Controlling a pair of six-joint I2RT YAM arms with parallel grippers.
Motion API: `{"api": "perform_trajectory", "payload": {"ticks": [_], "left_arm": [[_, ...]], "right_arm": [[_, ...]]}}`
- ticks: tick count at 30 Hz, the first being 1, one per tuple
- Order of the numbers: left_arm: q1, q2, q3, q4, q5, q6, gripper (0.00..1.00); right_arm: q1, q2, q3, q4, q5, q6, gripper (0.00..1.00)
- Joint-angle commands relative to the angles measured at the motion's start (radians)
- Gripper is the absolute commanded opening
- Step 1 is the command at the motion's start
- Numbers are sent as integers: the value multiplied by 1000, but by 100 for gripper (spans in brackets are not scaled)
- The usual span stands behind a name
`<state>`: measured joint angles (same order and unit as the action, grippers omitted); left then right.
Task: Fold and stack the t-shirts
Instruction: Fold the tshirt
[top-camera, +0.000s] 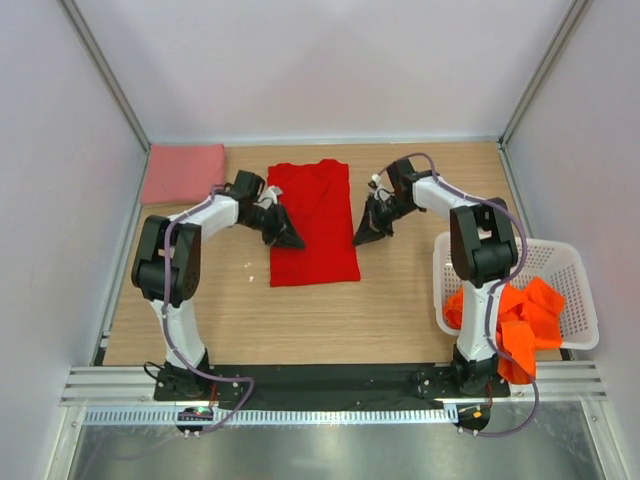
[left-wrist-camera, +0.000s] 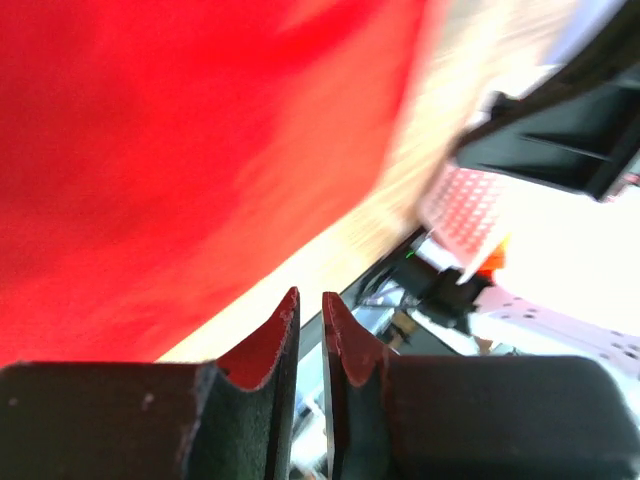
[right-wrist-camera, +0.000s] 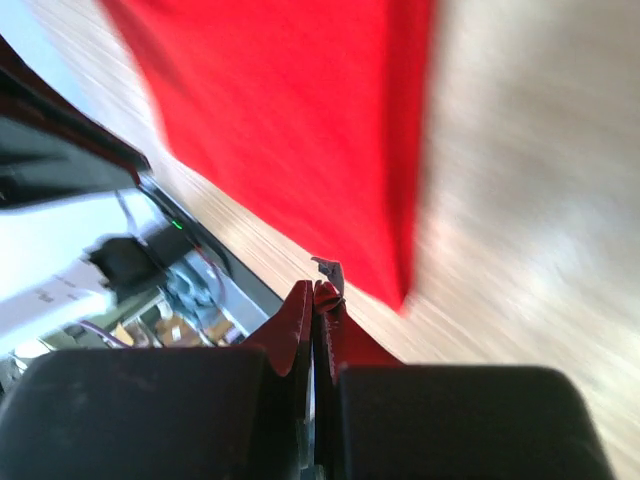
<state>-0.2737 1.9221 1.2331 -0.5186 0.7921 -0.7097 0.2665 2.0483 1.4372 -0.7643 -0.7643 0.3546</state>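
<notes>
A bright red t-shirt (top-camera: 312, 225) lies flat on the table's middle, folded into a long strip; it also fills part of the left wrist view (left-wrist-camera: 180, 140) and the right wrist view (right-wrist-camera: 300, 120). A salmon pink shirt (top-camera: 183, 172) lies folded at the back left. Orange shirts (top-camera: 520, 315) are heaped in the basket and hang over its near rim. My left gripper (top-camera: 291, 239) is over the red shirt, its jaws a narrow slit apart and empty (left-wrist-camera: 310, 305). My right gripper (top-camera: 364, 236) is just off the shirt's right edge, shut on nothing (right-wrist-camera: 315, 295).
A white lattice basket (top-camera: 575, 265) stands at the right edge beside the right arm's base. Grey walls enclose the table at the back and sides. Bare wood lies in front of the red shirt, and a black rail runs along the near edge.
</notes>
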Motion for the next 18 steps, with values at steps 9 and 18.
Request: {"api": "perform_trajectory", "payload": {"ticks": [9, 18], "left_arm": [[93, 244, 304, -18, 87, -8, 14], [154, 327, 319, -11, 59, 18, 14]], "right_arm": [[71, 280, 381, 265, -104, 350, 2], [1, 345, 348, 327, -89, 357, 2]]}}
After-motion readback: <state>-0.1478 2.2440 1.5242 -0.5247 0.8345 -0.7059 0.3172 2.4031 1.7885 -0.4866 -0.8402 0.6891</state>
